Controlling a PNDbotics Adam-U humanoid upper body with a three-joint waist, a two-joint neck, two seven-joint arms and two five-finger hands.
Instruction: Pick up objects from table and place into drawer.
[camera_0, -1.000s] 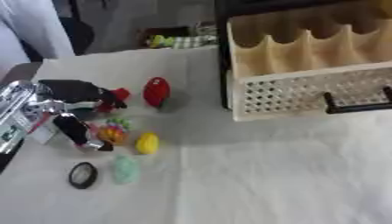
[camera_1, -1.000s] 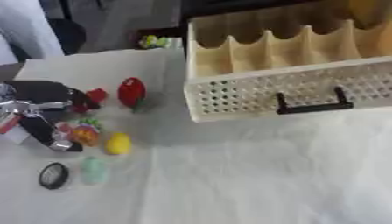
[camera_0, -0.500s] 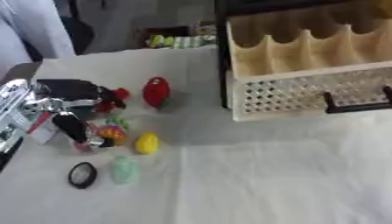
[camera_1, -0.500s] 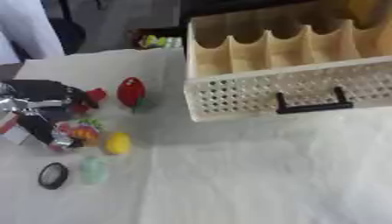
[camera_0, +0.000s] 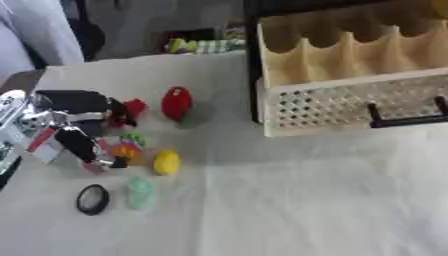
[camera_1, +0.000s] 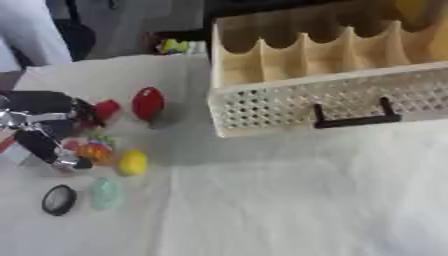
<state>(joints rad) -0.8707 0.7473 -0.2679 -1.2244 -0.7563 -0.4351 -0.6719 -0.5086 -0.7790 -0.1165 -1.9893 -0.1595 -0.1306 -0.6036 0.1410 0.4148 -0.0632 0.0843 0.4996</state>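
White cloth (camera_0: 306, 200), red object (camera_0: 176, 102) upright, left hand (camera_0: 74, 125) fingers seemingly spread over small toys (camera_0: 127, 150), holding nothing.

Left hand (camera_0: 74, 117): black casing with silver metal joints; enters at the table's left edge.
Fingers (camera_0: 77, 144): black, rounded segments, glossy highlights.
Wrist section (camera_0: 16, 107): silver-grey metal, bright reflective surface.
Marking: small red and white patch beside the lower finger; detail not legible.
Right hand: not in either view.
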